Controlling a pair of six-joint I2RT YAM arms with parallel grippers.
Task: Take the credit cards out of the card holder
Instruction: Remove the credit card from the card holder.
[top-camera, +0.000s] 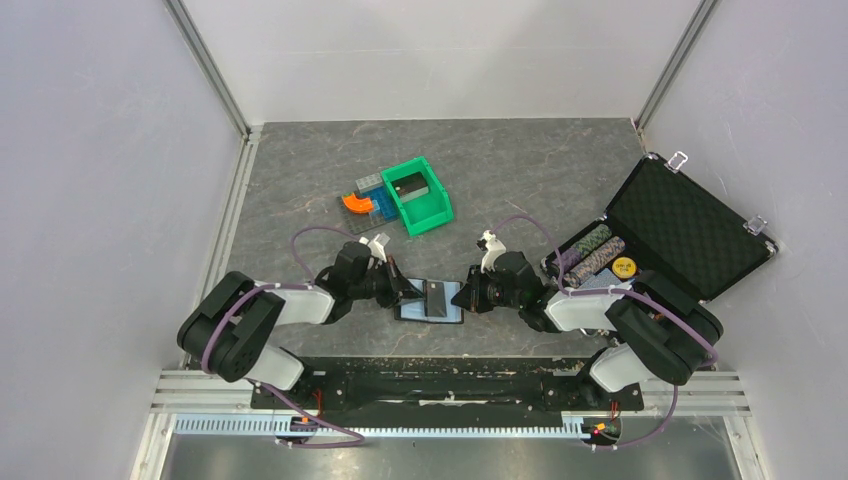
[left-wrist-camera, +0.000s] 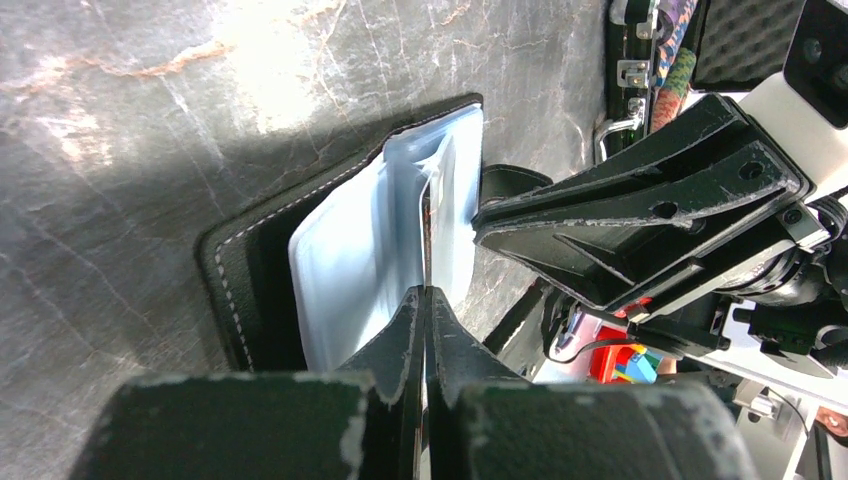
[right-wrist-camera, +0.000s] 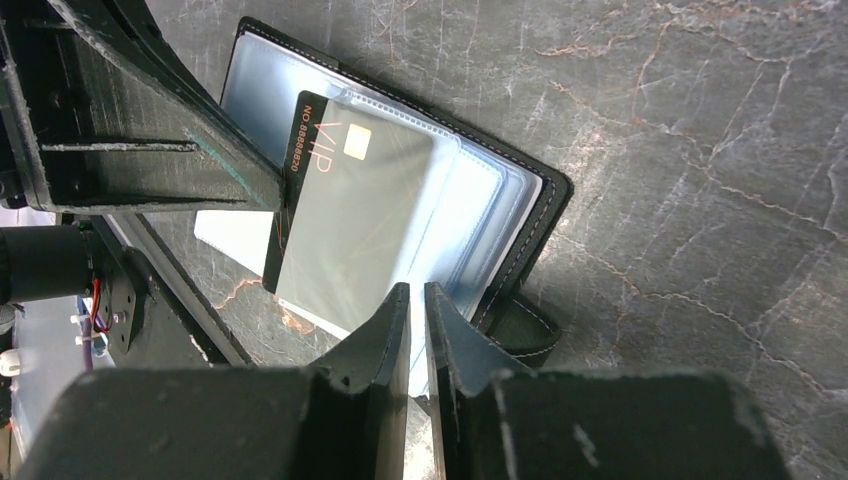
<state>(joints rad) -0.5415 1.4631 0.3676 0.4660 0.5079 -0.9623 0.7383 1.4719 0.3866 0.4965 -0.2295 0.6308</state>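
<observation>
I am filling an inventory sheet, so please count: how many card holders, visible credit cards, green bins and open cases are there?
flat black-edged card holder with clear sleeves: 1
thin black VIP credit card, visible: 1
green plastic bin: 1
open black foam-lined case: 1
Total: 4

Lower centre, right wrist view: right end effector (right-wrist-camera: 417, 292) hid part of card holder (right-wrist-camera: 480, 210); credit cards (right-wrist-camera: 350, 210) could not be counted.
</observation>
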